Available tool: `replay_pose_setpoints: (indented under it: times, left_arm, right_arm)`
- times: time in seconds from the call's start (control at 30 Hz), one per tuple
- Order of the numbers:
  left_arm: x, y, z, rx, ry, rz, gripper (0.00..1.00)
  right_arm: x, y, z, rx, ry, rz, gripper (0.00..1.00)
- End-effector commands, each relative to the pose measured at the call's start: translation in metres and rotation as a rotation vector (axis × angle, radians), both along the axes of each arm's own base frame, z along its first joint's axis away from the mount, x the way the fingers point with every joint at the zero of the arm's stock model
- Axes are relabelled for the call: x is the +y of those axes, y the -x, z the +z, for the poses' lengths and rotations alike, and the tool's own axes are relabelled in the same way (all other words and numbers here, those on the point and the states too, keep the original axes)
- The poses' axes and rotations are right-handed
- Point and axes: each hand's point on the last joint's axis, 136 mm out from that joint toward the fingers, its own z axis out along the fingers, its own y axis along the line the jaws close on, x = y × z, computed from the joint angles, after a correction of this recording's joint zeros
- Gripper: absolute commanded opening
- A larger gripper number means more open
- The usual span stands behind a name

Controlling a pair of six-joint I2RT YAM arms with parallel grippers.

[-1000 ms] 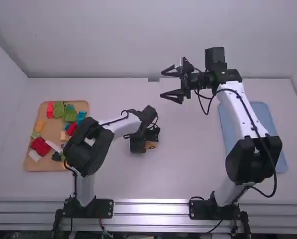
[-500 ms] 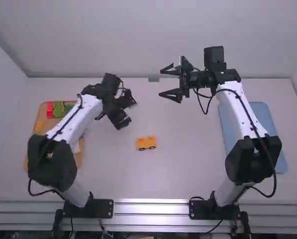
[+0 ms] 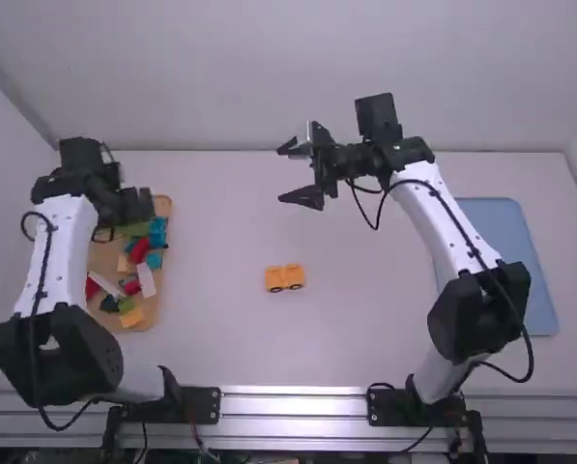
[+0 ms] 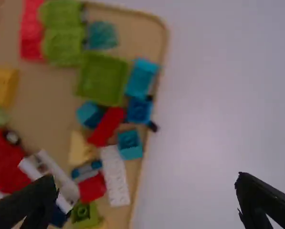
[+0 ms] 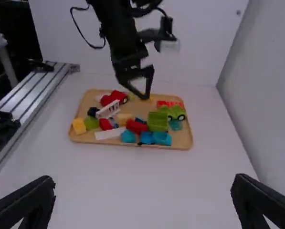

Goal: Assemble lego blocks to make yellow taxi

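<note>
In the high view my left gripper [image 3: 124, 215] is over the far part of the parts tray [image 3: 155, 314]; in the left wrist view this gripper [image 4: 149, 200] has its fingers wide apart with nothing between them. My right gripper [image 3: 293, 174] hangs over the far middle of the table, and in the right wrist view the same gripper [image 5: 142, 200] stands open and holds nothing. A yellow-orange wheeled block piece [image 3: 284, 277] sits by itself mid-table. Yellow blocks [image 4: 3, 86] lie in the tray, one of them [image 5: 79, 126] at a tray corner.
The tray also holds red blocks [image 5: 114, 97], green blocks [image 4: 102, 78], blue blocks [image 4: 141, 78] and white blocks [image 4: 115, 175]. A blue tray [image 3: 505, 242] lies at the right side of the table. Walls [image 3: 298, 77] bound the table's far side.
The left arm has swung from the wheeled piece in mid-table, away and leftward to the tray, leaving that piece behind. My right gripper has shifted a little to the left.
</note>
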Motion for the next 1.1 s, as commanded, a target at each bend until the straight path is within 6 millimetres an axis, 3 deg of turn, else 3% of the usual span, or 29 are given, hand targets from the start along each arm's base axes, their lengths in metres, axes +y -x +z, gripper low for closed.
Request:
replay_pose_setpoints:
  times: [0.0,0.23,0.6,0.77,0.93,1.03,1.07]
  left_arm:
    - [0.018,0.013,0.01,-0.03,0.04,0.194,0.99]
    - [0.068,0.058,0.005,0.012,0.058,0.543,0.99]
    - [0.099,0.129,0.016,-0.017,0.176,1.043,0.99]
    - [0.096,0.155,0.008,0.056,0.224,1.125,0.99]
    - [0.084,0.153,-0.007,0.127,0.284,1.052,0.99]
    - [0.066,0.165,-0.025,0.229,0.329,1.045,0.77]
    - [0.066,0.165,-0.025,0.229,0.329,1.045,0.77]
  right_arm:
    - [-0.005,0.0,0.018,-0.049,-0.013,-0.015,0.99]
    - [-0.008,-0.004,0.022,-0.073,-0.023,-0.022,0.99]
    - [-0.006,-0.004,0.023,-0.089,-0.028,-0.018,0.99]
    - [-0.004,-0.005,0.025,-0.101,-0.032,-0.015,0.99]
    - [0.001,-0.002,0.026,-0.114,-0.037,-0.001,0.99]
    - [0.002,-0.002,0.027,-0.12,-0.039,0.0,0.99]
    - [0.002,-0.002,0.027,-0.12,-0.039,0.0,0.99]
